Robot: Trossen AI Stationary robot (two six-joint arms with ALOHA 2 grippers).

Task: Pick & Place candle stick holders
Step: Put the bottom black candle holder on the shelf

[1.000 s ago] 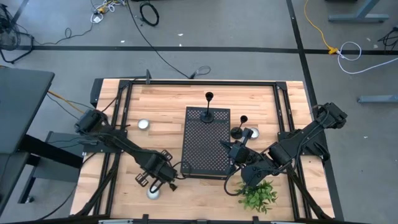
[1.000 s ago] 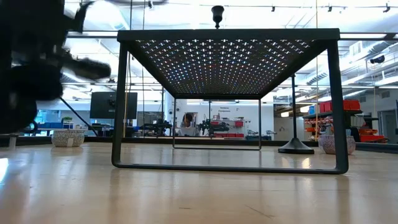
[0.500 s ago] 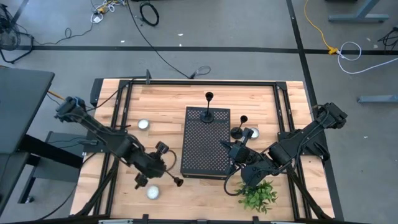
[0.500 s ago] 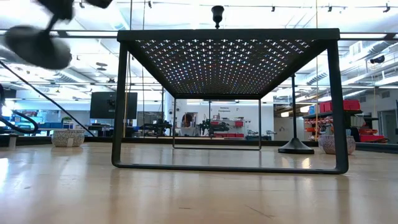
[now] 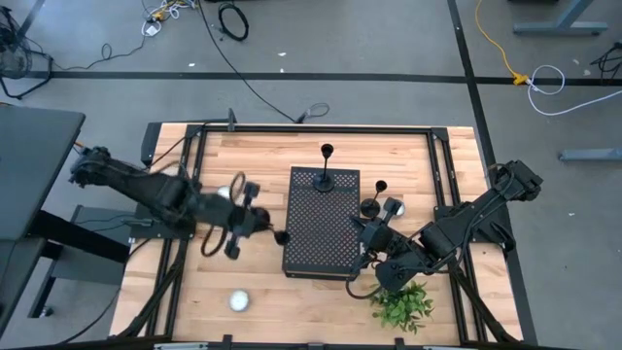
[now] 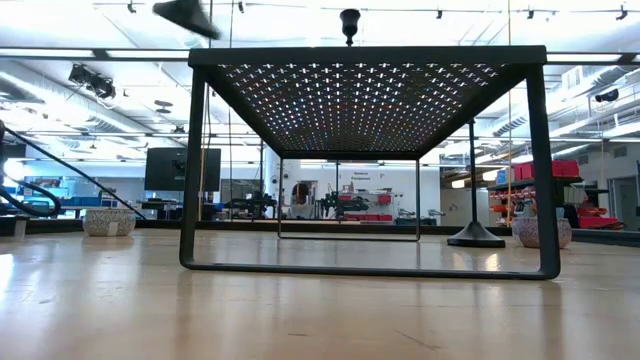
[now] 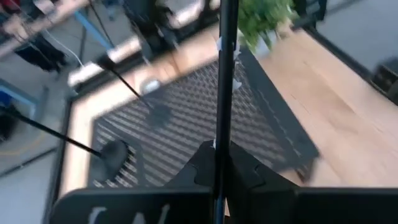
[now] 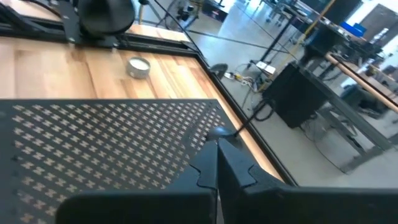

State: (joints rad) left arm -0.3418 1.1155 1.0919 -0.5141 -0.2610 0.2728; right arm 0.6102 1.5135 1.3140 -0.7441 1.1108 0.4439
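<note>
Left gripper [image 5: 255, 222] clamped on a candle holder [image 7: 222, 74] just left of the perforated box [image 5: 321, 224]; right gripper [image 5: 372, 233] shut empty at its right edge.

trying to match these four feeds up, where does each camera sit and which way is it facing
High: above, looking straight down on the table, both arms.
Low: at tabletop level, looking across under the black box; no arm clearly shows.
Left wrist: on the left arm, past its claw shut on a candle holder.
Right wrist: on the right arm, past its shut claw.
All four share the box.
</note>
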